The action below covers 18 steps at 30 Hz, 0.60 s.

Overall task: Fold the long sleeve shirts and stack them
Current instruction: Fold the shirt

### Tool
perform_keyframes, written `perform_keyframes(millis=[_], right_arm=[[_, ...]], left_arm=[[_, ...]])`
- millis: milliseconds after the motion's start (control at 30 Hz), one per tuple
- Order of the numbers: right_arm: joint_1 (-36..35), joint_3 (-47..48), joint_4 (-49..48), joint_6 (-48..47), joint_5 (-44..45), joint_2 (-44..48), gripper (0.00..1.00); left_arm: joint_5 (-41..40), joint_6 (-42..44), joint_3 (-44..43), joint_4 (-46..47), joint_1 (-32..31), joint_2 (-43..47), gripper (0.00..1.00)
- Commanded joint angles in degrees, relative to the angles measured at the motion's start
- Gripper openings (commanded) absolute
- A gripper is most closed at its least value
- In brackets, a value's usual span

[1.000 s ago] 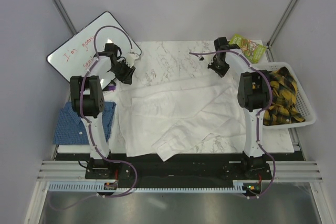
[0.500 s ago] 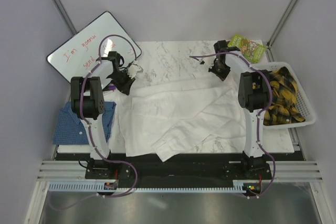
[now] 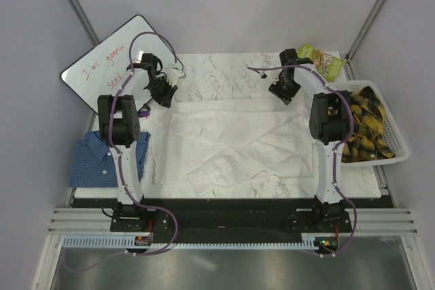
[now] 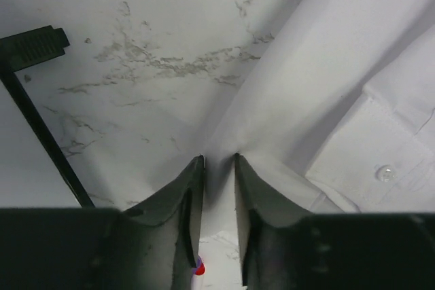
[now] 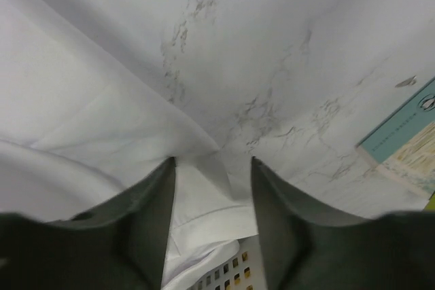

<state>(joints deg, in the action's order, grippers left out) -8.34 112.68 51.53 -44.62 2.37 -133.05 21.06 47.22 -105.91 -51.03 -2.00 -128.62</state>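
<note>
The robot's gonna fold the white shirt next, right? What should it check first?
1. Left gripper pinching the large plain white cloth shirt: ok.
2. Right gripper pinching it: cannot tell; its fingers stand wider apart.
3. White shirt lying flat: not ok; a sleeve lies wrinkled across the body.
4. Folded blue checked cloth shirt ready at the marble table's left edge: ok.

I count two shirts: one white shirt (image 3: 231,140), one blue checked shirt (image 3: 95,161). Two grippers: left gripper (image 3: 165,97), right gripper (image 3: 284,97). One whiteboard (image 3: 102,59), one basket (image 3: 402,149), one plaid cloth (image 3: 363,127), one green booklet (image 3: 321,60).
</note>
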Motion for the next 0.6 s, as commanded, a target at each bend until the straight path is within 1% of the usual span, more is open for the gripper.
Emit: perform_keyframes(millis=[0,67,100,133,167,200,267,300,333,367,400,433,467,500,533,567], right_arm=[[-0.01,3.51,2.42,2.43,-6.05,3.93,0.68],[-0.36,2.9,4.71,3.04,-9.82,7.78,0.7],[-0.54,2.46,5.59,3.31,-10.97,9.38,0.73],[-0.63,1.41,6.47,3.49,-12.55,10.87,0.74],[-0.71,0.53,7.79,3.84,-13.87,14.37,0.74],[-0.71,-0.52,8.32,4.1,-16.5,16.23,0.75],[-0.8,-4.9,10.07,4.1,-19.58,21.75,0.75],[-0.8,-6.76,11.82,4.1,-20.9,23.52,0.74],[-0.89,-10.52,12.97,3.84,-23.18,24.93,0.73],[-0.89,-12.64,14.99,3.75,-24.25,27.65,0.7],[-0.89,-15.27,15.61,3.75,-24.87,29.15,0.7],[-0.8,-20.35,16.75,2.88,-26.61,31.69,0.69],[-0.8,-23.36,17.81,2.09,-27.06,33.11,0.67],[-0.8,-26.52,18.08,1.3,-27.5,34.51,0.67],[-0.8,-32.38,18.17,0.51,-27.94,36.88,0.66],[-0.72,-35.05,18.0,0.24,-28.03,37.77,0.66]], left_arm=[[5.8,-3.54,-0.02,0.84,0.15,5.55,0.44],[8.81,-4.24,1.84,0.75,0.07,9.16,0.5],[10.91,-5.64,3.85,1.01,0.07,13.26,0.56],[11.72,-6.35,4.82,1.02,0.07,15.04,0.57],[12.77,-6.96,6.05,0.93,0.07,17.41,0.57],[14.61,-7.66,9.28,1.01,0.07,21.7,0.58],[17.25,-8.11,13.25,0.93,0.07,26.55,0.59],[20.05,-8.11,17.88,0.67,-0.11,28.84,0.6],[21.55,-7.76,20.63,0.4,-0.37,34.26,0.61],[22.79,-7.5,23.52,0.31,-1.5,36.83,0.62],[23.32,-6.54,29.64,0.31,-2.73,39.9,0.63],[22.98,-6.01,32.66,0.31,-6.23,44.63,0.64],[22.28,-5.48,35.74,0.4,-8.52,47.12,0.64],[20.27,-4.78,41.25,0.4,-11.07,48.97,0.65],[18.94,-4.6,43.83,1.18,-16.93,52.12,0.65],[17.54,-4.68,46.29,2.24,-19.94,53.28,0.65]])
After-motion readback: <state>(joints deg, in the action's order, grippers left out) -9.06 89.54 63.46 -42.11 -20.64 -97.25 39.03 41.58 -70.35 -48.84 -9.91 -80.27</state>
